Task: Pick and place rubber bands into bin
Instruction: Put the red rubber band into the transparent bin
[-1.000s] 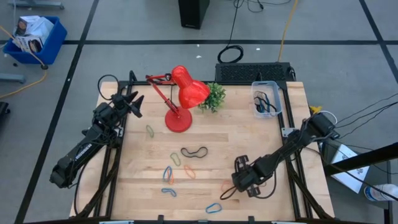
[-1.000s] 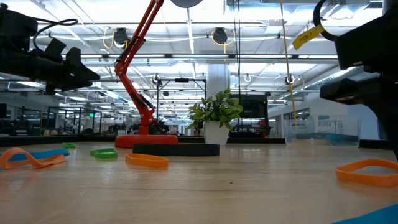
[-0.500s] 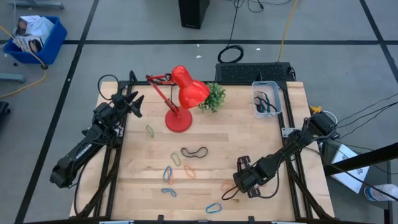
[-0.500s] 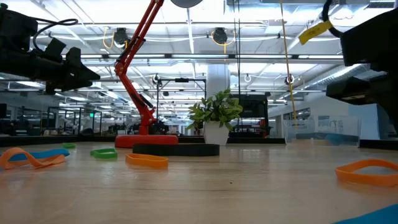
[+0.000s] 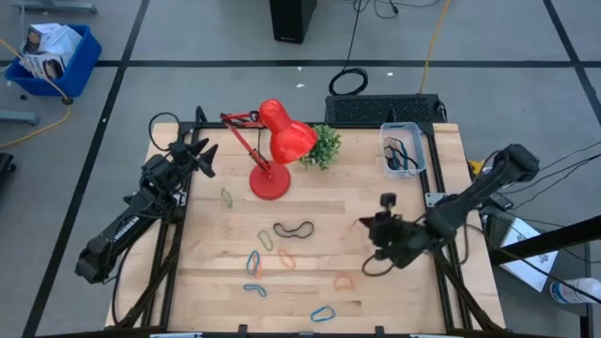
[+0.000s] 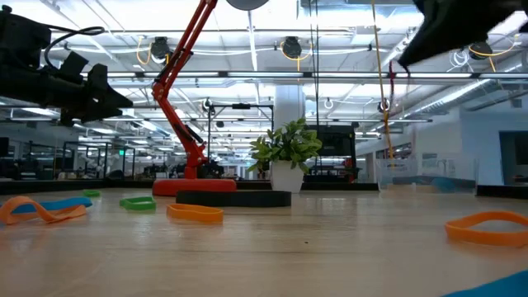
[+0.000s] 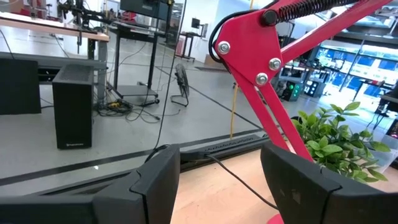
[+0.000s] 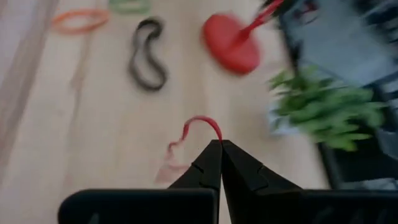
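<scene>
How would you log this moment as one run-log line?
right end effector: shut on red rubber band, lifted above table | left end effector: open, idle by lamp | bin: holds bands

On the table [image 5: 413, 188] lie nine loose rubber bands [image 5: 293, 229], with a tenth, red one [image 8: 198, 127] held up, plus one red lamp [image 5: 272, 145], one small plant [image 5: 324, 145], one clear bin [image 5: 402, 148] and two arms.

open-plan lab: taped floor [image 5: 235, 84], rows of workbenches [image 7: 56, 28]
</scene>
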Tool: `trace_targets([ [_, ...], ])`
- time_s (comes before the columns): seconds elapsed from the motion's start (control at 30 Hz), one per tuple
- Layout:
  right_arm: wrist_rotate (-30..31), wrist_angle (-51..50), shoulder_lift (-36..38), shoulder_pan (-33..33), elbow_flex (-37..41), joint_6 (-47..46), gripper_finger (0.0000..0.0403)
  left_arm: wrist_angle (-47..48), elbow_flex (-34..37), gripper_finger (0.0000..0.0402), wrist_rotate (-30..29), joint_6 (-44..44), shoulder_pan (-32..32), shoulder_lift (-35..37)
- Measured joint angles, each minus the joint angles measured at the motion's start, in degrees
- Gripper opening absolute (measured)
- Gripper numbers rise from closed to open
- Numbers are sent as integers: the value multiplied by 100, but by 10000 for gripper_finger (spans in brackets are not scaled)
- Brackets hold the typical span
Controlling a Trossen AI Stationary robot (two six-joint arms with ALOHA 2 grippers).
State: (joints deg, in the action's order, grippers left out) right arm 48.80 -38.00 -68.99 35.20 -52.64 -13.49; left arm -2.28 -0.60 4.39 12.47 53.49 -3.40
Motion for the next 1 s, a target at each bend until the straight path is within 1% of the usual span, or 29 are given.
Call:
trace_targets([
  [0.13,1108,-12,495,-26,0,341,0,0,0,230,-1,-23,0,0],
  [0.23,2008,-13,706,-72,0,570,0,-2,0,230,-1,-50,0,0],
  [0.37,3675,-20,838,-137,-1,1118,0,-2,0,230,-1,-50,0,0],
  [0.4,3939,-23,854,-162,-1,1287,0,-2,0,230,-1,-50,0,0],
  [0.43,4075,-28,887,-200,-2,1411,0,-2,0,230,-1,-50,0,2],
  [0.5,4098,-22,994,-314,-1,1477,0,-4,0,230,-1,-52,0,2],
  [0.6,4120,-49,1128,-522,-2,1235,0,-7,0,230,-1,-61,0,2],
  [0.73,4119,-45,1283,-845,78,1262,0,-11,0,230,-1,-76,0,2],
  [0.93,4067,-43,1640,-1494,340,1008,0,-11,0,230,-1,-76,0,2],
  [1.0,3926,-42,1786,-1762,396,949,0,-11,0,230,-1,-76,0,2],
])
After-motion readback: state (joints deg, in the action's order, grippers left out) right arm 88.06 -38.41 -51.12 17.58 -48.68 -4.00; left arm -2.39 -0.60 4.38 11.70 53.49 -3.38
